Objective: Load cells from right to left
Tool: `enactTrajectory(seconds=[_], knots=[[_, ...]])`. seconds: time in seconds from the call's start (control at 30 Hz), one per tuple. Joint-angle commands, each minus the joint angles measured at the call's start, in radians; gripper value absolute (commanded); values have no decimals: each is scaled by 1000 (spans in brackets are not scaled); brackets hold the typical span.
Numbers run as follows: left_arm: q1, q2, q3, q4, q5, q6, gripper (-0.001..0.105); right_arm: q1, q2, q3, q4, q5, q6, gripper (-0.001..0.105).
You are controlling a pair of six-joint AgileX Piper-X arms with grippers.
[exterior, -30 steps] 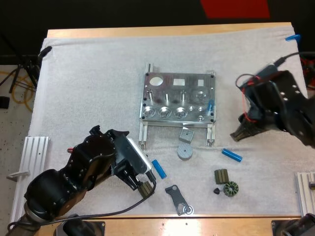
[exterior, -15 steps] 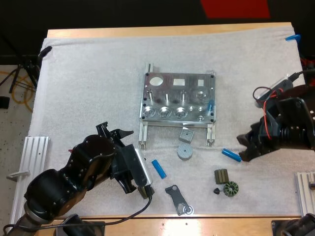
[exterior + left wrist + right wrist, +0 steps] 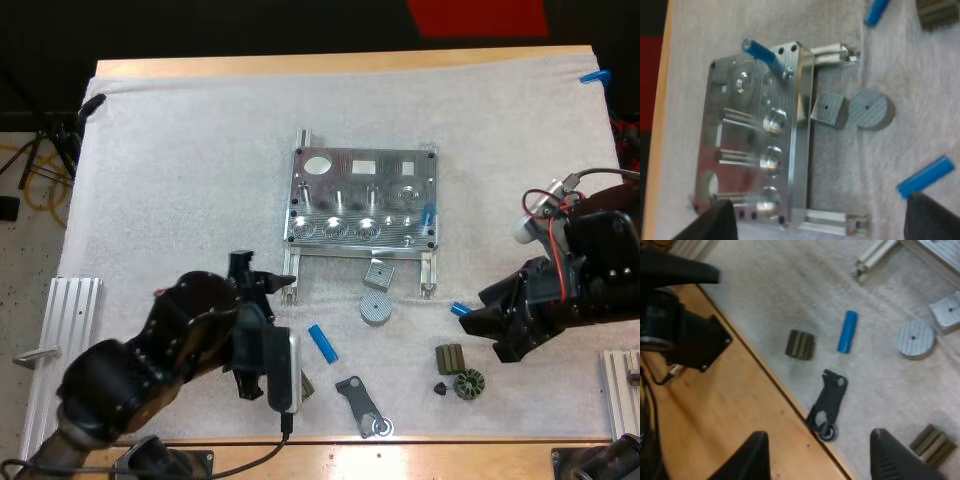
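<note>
The metal fixture [image 3: 365,210] lies mid-mat, with one blue cylinder [image 3: 428,214] standing in its right-hand hole. In the left wrist view the fixture [image 3: 755,140] and that seated cylinder [image 3: 762,52] show lengthwise. My left gripper [image 3: 262,280] [image 3: 822,222] is open, just short of the fixture's near left leg. A loose blue cylinder [image 3: 322,342] [image 3: 930,176] [image 3: 847,331] lies beside it. My right gripper [image 3: 485,320] [image 3: 817,460] is open, its tips high above the mat; in the high view they partly hide a second loose blue cylinder [image 3: 459,309] [image 3: 876,11].
A grey disc [image 3: 375,309] and a grey square block [image 3: 378,273] sit below the fixture. An olive block [image 3: 450,358], a ribbed ring [image 3: 469,384], a black bracket [image 3: 360,404] and another olive block [image 3: 801,344] lie near the front edge. Aluminium rails [image 3: 70,300] flank the mat.
My right gripper has come down and left in the high view, still high above the mat, and now partly hides the right loose blue cylinder. My left arm has swung its gripper up toward the fixture's near left leg.
</note>
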Motion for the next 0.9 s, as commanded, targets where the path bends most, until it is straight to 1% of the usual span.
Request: enactTrajectory(seconds=[0.0, 0.1, 0.2, 0.33, 0.4, 0.5, 0.73, 0.87], knots=[[2, 28, -3, -7, 2, 78, 67, -1, -9, -1, 6, -24, 1, 46], [2, 93, -3, -7, 2, 172, 67, -1, -13, -1, 6, -24, 1, 46], [2, 172, -3, -7, 2, 246, 67, -1, -13, -1, 6, -24, 1, 46], [2, 260, -3, -7, 2, 314, 67, -1, -13, -1, 6, -24, 1, 46], [2, 311, -3, -7, 1, 374, 67, -1, -13, -1, 6, -24, 1, 46], [2, 373, -3, -7, 1, 429, 67, -1, -13, -1, 6, -24, 1, 46], [2, 489, -3, -6, 1, 436, 67, -1, -13, -1, -2, -19, -11, 46], [2, 562, -3, -26, 1, 441, 67, -1, -13, -1, -7, -19, -15, 46]])
